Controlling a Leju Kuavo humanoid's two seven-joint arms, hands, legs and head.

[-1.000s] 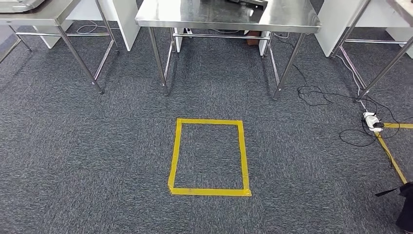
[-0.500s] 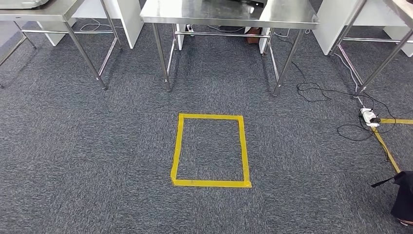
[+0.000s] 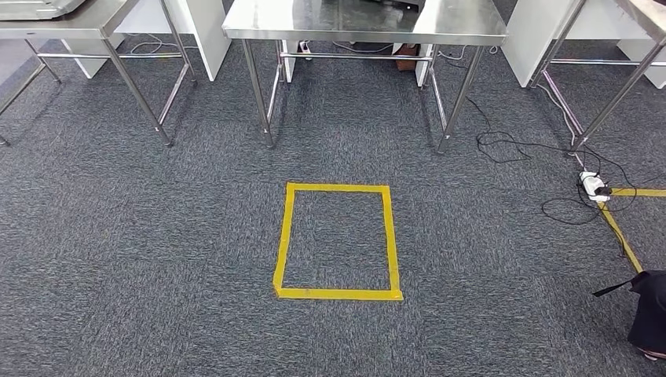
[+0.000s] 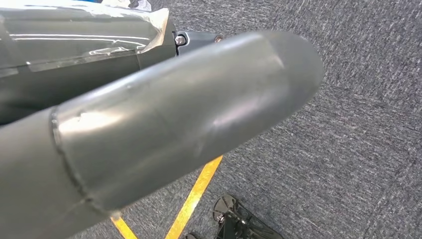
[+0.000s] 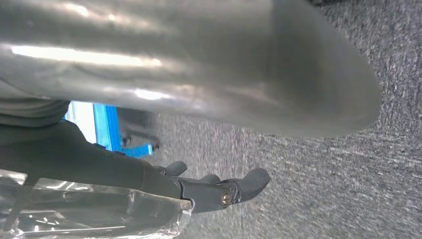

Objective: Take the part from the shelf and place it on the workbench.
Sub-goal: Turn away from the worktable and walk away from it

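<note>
No part or shelf is seen; the hands' grasp can't be told, thick grey thumbs blocking the wrist views. The step is judged a walk w/ the stainless-steel workbench (image 3: 365, 20) at top centre, approached via the yellow tape rectangle (image 3: 338, 241) mid-frame. Next: stepping fwd into it. No writing readable.

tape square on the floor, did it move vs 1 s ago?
No. The tape square sits slightly higher in the head view, but the table legs and power strip shifted with it: the camera moved, not the tape.
</note>
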